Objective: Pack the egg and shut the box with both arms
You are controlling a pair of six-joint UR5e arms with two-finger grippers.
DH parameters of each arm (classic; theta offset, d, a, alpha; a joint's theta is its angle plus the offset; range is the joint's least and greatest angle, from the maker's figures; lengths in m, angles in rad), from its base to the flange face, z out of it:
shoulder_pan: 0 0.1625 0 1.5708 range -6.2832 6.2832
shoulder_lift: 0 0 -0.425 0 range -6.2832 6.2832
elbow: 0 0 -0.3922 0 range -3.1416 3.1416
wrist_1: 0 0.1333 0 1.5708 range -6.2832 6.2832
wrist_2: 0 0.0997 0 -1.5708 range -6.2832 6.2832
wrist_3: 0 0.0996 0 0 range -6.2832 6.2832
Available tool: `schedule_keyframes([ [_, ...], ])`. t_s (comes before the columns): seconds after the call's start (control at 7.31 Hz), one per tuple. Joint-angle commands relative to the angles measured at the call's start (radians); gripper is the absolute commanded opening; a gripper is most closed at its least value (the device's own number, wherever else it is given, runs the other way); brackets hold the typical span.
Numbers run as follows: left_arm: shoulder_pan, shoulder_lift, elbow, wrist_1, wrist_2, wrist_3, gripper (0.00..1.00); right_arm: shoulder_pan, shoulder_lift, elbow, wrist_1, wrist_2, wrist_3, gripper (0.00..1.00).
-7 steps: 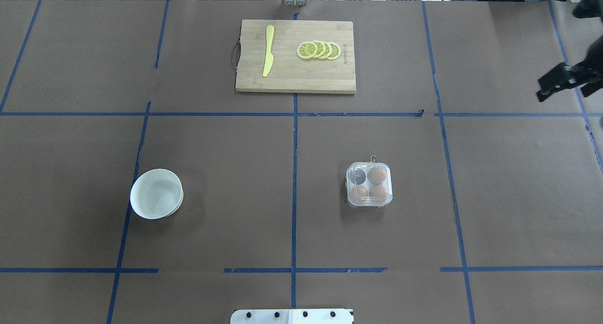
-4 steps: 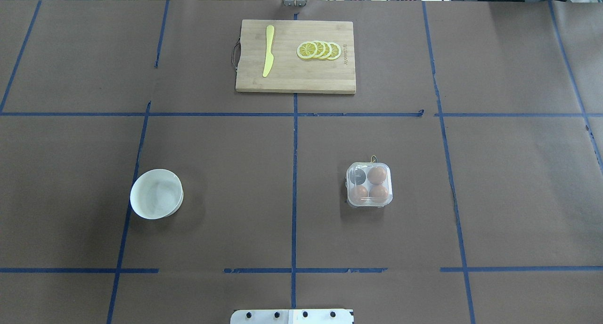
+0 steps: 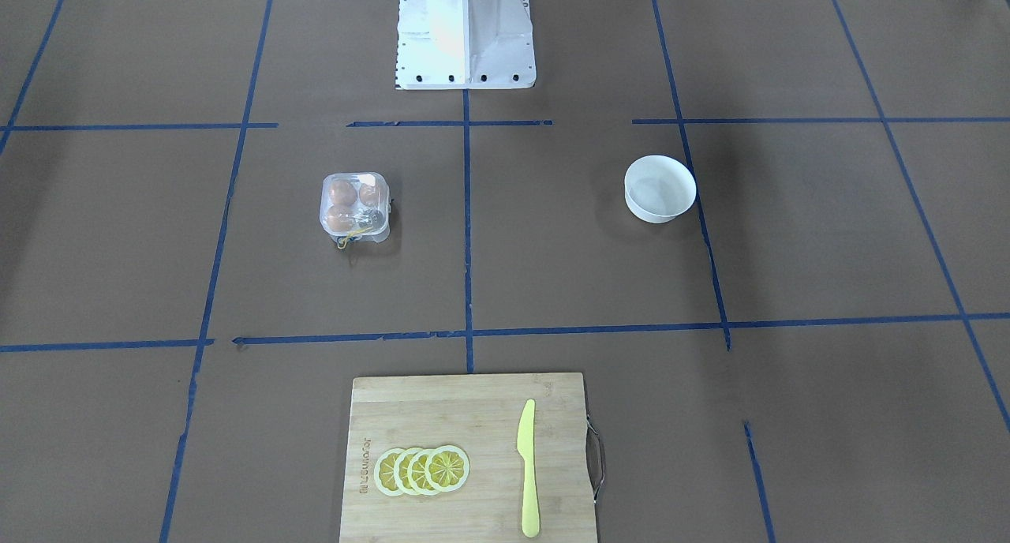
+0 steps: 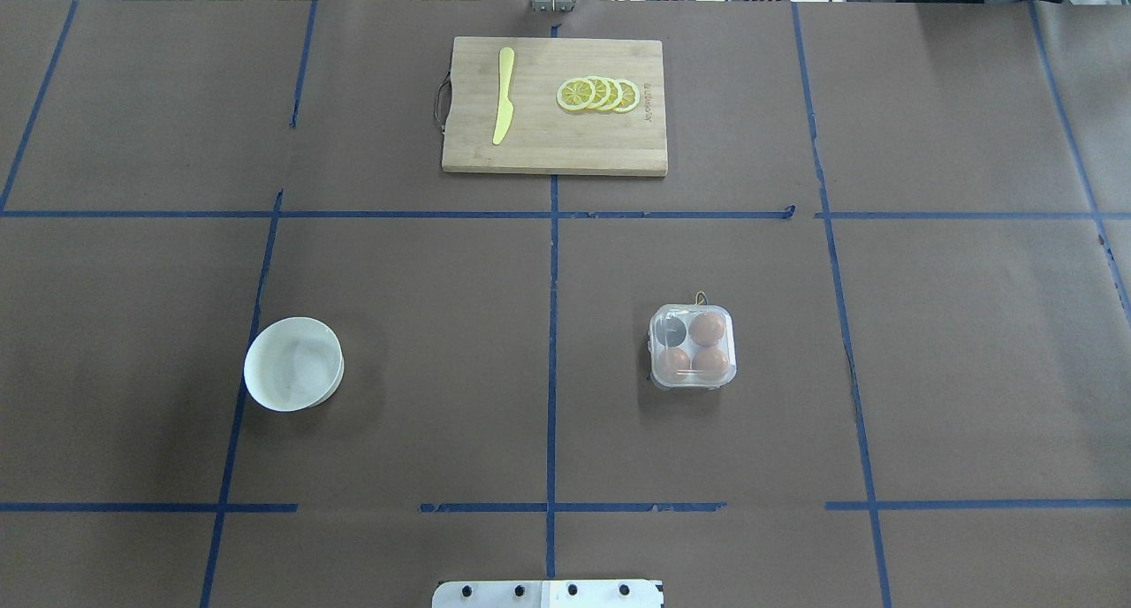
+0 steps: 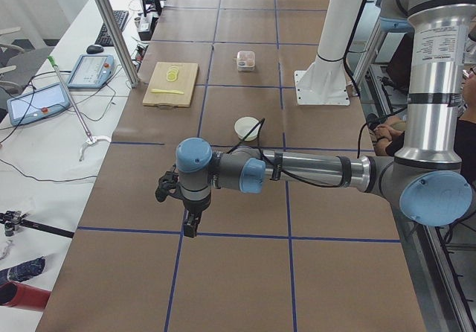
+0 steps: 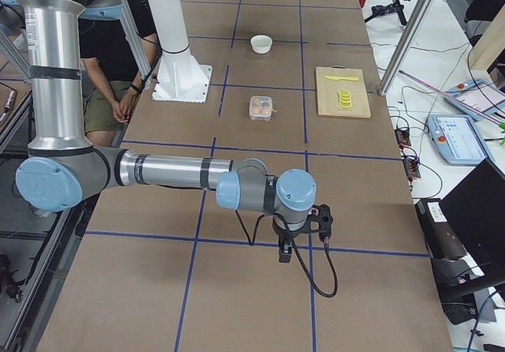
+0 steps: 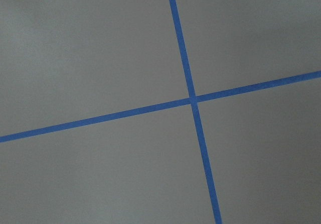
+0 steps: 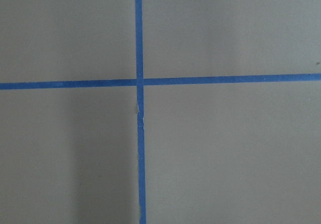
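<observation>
The clear box (image 4: 693, 346) stands right of the table's middle, its lid down over the cells; it also shows in the front view (image 3: 355, 205). Three orange-brown eggs fill three cells, one of them the egg (image 4: 707, 328) at the far right; the far left cell is empty. A yellow loop (image 3: 347, 239) hangs at its far side. The left gripper (image 5: 190, 224) hangs over bare table far to the left, seen only in the exterior left view. The right gripper (image 6: 284, 251) hangs far to the right, seen only in the exterior right view. I cannot tell whether either is open or shut.
A white bowl (image 4: 293, 363) stands left of the middle. A wooden cutting board (image 4: 555, 104) with a yellow knife (image 4: 503, 95) and lemon slices (image 4: 599, 94) lies at the far edge. The white pedestal (image 3: 464, 30) is at the near edge. Both wrist views show only brown paper and blue tape.
One second ago the right gripper showed at the overhead view's right edge; it has since moved out of that view. The box, eggs and bowl have not moved.
</observation>
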Motion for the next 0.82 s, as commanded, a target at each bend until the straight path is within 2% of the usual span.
schedule_keyframes([
  [0.0,0.000,0.001,-0.001,0.000,0.000,-0.001,1.00,0.004,-0.004,-0.007,0.038,0.002,0.031,1.00],
  [0.68,0.000,0.022,0.007,-0.005,-0.001,0.001,1.00,0.004,0.001,-0.008,0.037,0.005,0.034,1.00],
])
